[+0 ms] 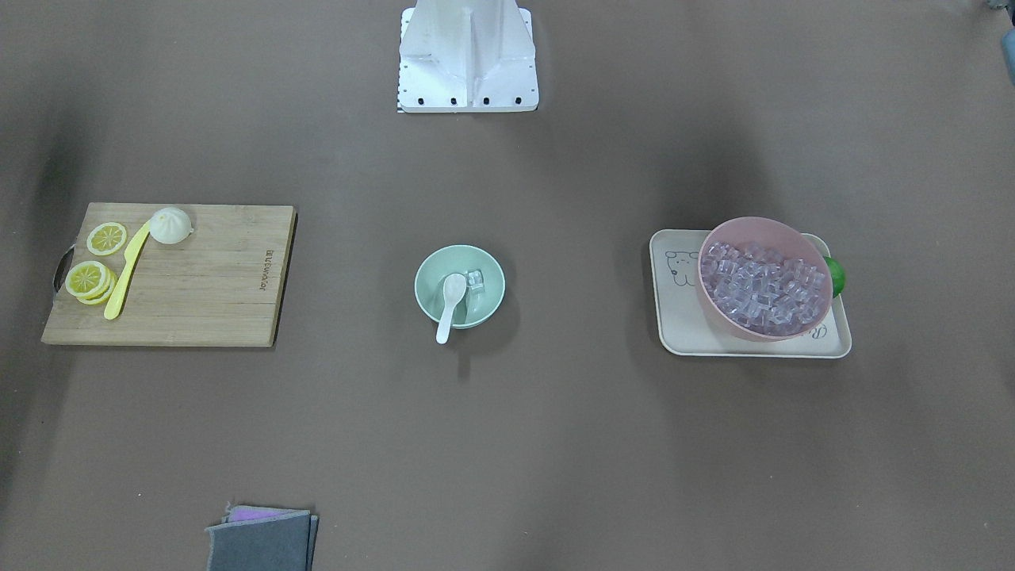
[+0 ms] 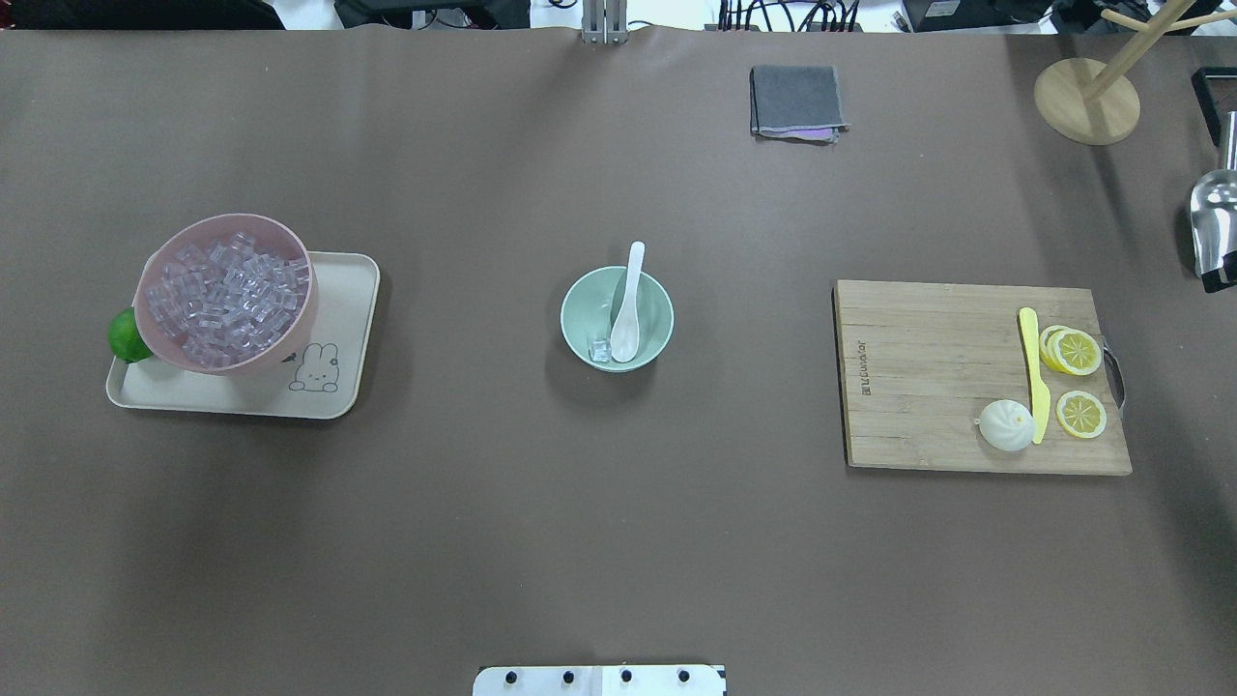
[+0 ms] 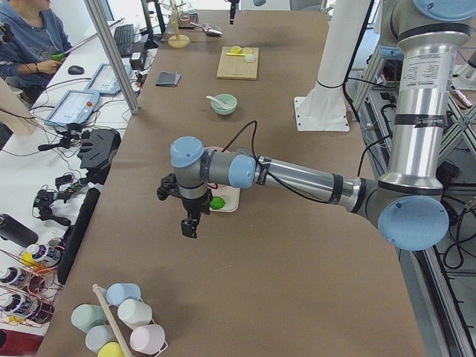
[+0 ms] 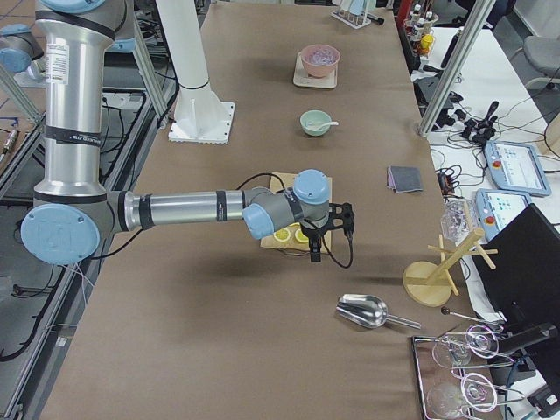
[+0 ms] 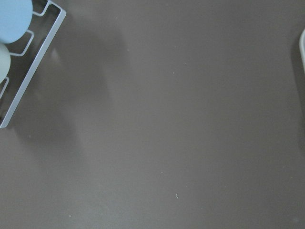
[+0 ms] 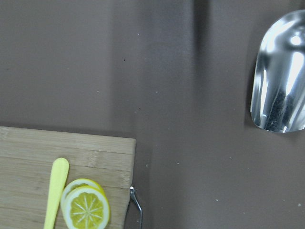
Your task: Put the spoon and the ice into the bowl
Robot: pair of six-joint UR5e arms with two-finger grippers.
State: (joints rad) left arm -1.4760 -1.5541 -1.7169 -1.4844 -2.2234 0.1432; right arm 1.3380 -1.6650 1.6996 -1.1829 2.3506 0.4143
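Note:
The white spoon lies in the mint-green bowl at the table's middle, scoop inside and handle over the rim; it also shows in the overhead view. One clear ice cube sits in that bowl beside the scoop. Many more ice cubes fill the pink bowl. My left gripper hangs above the table's left end, past the tray. My right gripper hangs over the cutting board's outer end. I cannot tell whether either is open or shut.
A beige tray holds the pink bowl and a lime. The cutting board carries a yellow knife, lemon slices and a white bun. A grey cloth, metal scoop and wooden stand lie farther off.

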